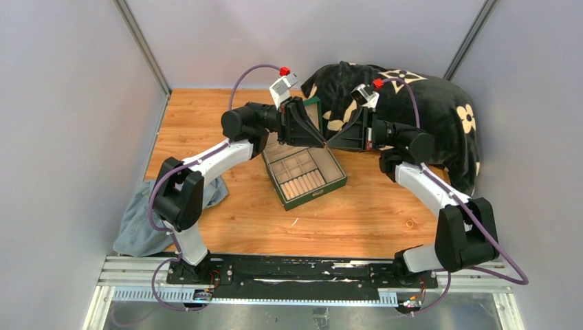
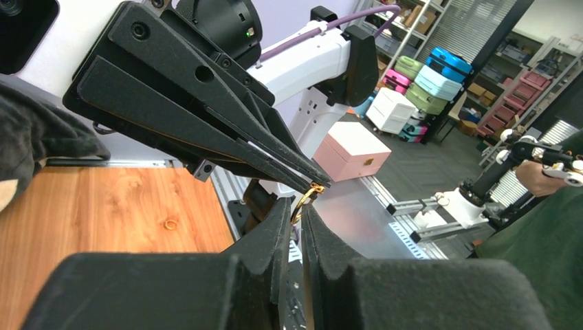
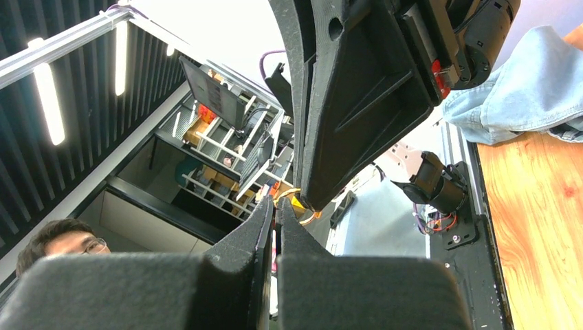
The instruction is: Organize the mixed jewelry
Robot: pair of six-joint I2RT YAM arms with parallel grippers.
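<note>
My two grippers meet tip to tip above the open green box [image 1: 304, 175]. My left gripper [image 2: 297, 206] is closing on a thin gold-coloured ring [image 2: 306, 198], which stands up between its fingertips. My right gripper [image 3: 275, 203] is shut, and its tips pinch the top of the same ring [image 3: 302, 212]. In the top view the left gripper [image 1: 322, 145] and the right gripper [image 1: 331, 145] touch over the box's far edge. A second small gold ring [image 1: 410, 223] lies on the wood at the right and also shows in the left wrist view [image 2: 170, 224]. No silvery cluster is in view.
The box's lid [image 1: 313, 110] stands up behind the grippers. A black patterned blanket [image 1: 426, 103] fills the back right. A blue denim cloth [image 1: 137, 220] lies at the left edge. A thin pale sliver [image 1: 294, 221] lies in front of the box.
</note>
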